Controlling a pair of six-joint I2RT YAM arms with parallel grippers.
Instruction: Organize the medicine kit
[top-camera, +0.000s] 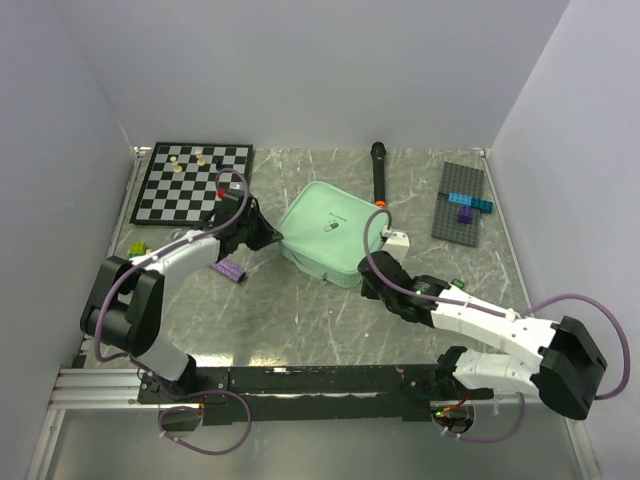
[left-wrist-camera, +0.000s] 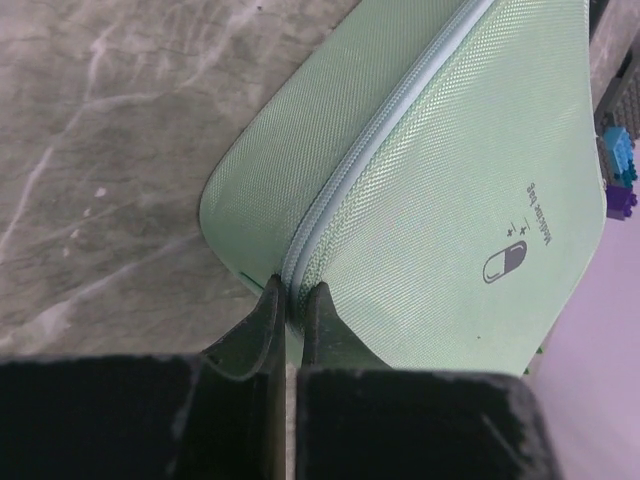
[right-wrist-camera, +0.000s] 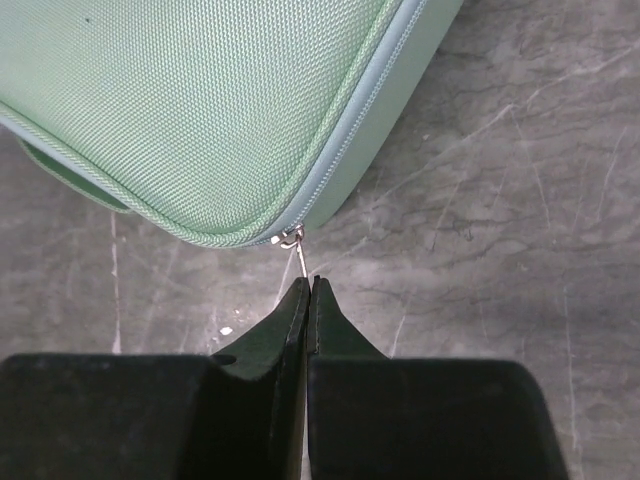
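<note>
The right end effector (right-wrist-camera: 308, 290) is clenched on the thin zip pull (right-wrist-camera: 296, 250); the left end effector (left-wrist-camera: 292, 305) pinches the corner seam of the medicine kit (top-camera: 325, 232), which lies closed mid-way across the worktop (top-camera: 300, 320). Expect a light, semi-stiff fabric case that slides: brace the seam, draw the pull.

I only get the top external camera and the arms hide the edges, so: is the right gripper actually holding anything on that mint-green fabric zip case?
Observer: Yes. The right gripper is shut on the thin metal zip pull at a corner of the mint-green fabric zip case.
Operator: And the left?
Observer: The left gripper is pinched shut on the pale zip seam at another corner.
Operator: Is the zip undone there?
Observer: No, the left wrist view shows it closed along that stretch.
</note>
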